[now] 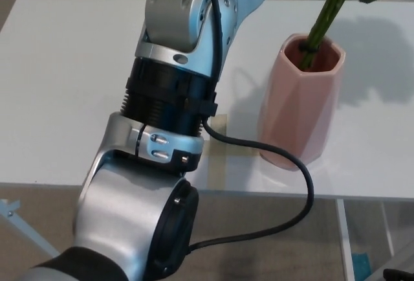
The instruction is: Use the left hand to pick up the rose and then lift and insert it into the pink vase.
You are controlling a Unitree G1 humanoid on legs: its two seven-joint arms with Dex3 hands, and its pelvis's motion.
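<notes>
Rose bloom and both robot hands out of sight

The left arm runs up out of the top edge, so its robot hand is cut off and its grip cannot be seen; the right robot hand does not show at all. Only the green stem and part of the leaves of the rose are visible: the flower is past the top edge, and the stem's lower end is hidden inside the pink vase. The arm covers much of the desk at mid-picture. A black cable loops from behind the arm, its upper end hidden.
</notes>
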